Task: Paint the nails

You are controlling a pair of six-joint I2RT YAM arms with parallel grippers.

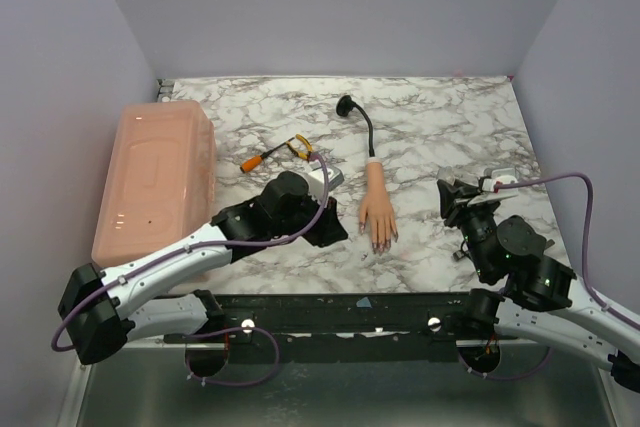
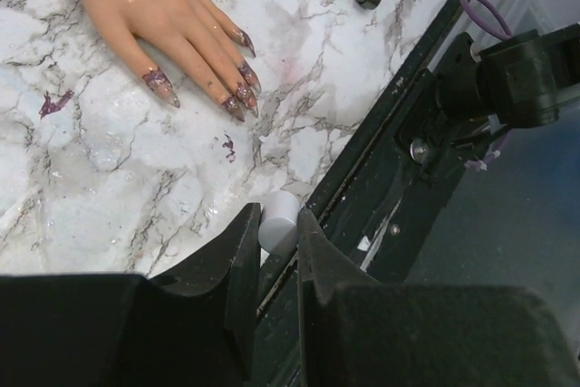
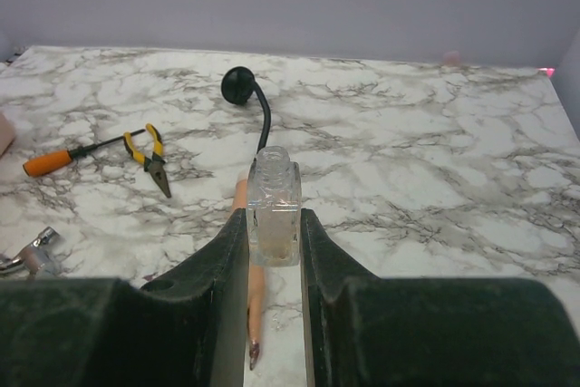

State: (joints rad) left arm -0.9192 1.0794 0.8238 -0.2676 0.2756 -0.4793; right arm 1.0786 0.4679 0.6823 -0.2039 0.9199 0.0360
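The flesh-coloured mannequin hand point(image 1: 377, 205) lies palm down mid-table, fingers toward the near edge. Its nails point(image 2: 240, 92) are dark purplish and pointed. My left gripper point(image 1: 335, 230) is just left of the fingers, near the table's front edge. In the left wrist view it point(image 2: 278, 217) is shut on a small white cylindrical cap point(image 2: 277, 222); any brush below is hidden. My right gripper point(image 1: 452, 197) is right of the hand. It point(image 3: 274, 224) is shut on a clear square glass bottle point(image 3: 274, 210), upright with an open neck. One finger point(image 3: 256, 301) shows below it.
A pink plastic box point(image 1: 155, 177) stands at the left. An orange screwdriver point(image 1: 260, 159), yellow pliers point(image 1: 300, 145) and a black gooseneck stand point(image 1: 362, 127) lie behind the hand. Purple smears point(image 2: 54, 101) mark the marble. The black frame point(image 1: 330, 309) borders the near edge.
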